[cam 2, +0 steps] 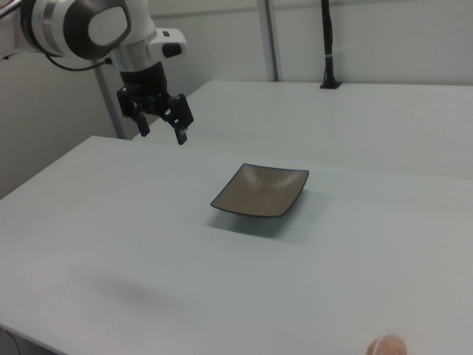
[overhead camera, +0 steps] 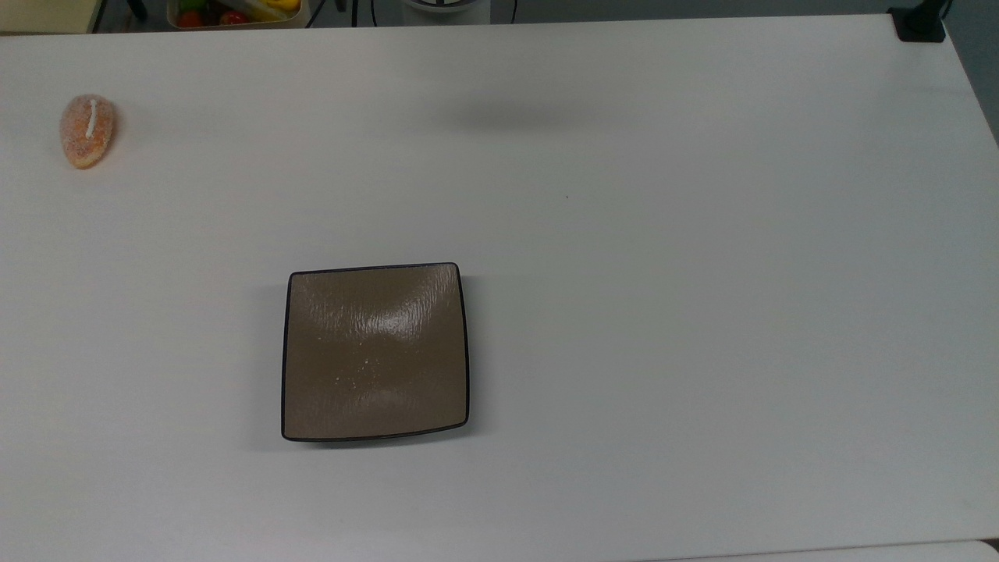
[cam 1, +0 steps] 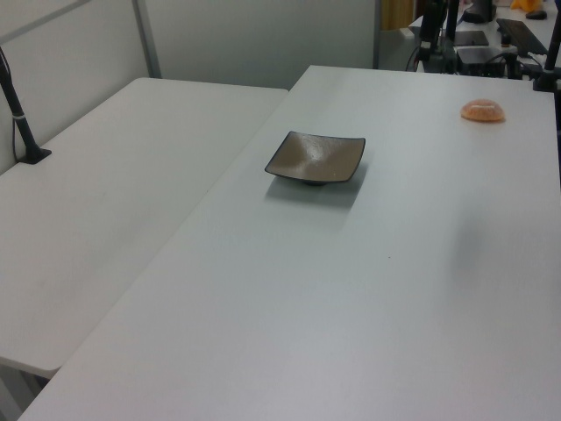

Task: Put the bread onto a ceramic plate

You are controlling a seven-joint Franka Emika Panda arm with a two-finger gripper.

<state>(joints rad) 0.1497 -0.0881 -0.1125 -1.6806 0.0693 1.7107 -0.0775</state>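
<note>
Top view: bread [overhead camera: 87,130] lies at upper left, long axis vertical, narrow end down, well apart from the plate [overhead camera: 375,353]. Right view: gripper [cam 2: 161,127] hangs upper left, jaws open, empty.

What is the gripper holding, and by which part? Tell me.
Nothing. The gripper hangs open and empty above the table. The bread lies untouched on the table, apart from the plate.

A glossy brown ceramic plate [overhead camera: 375,351] with a thin dark rim. An orange-brown, sugar-speckled bread [overhead camera: 87,130] bears a white stripe. The tabletop [overhead camera: 702,312] is plain white.
</note>
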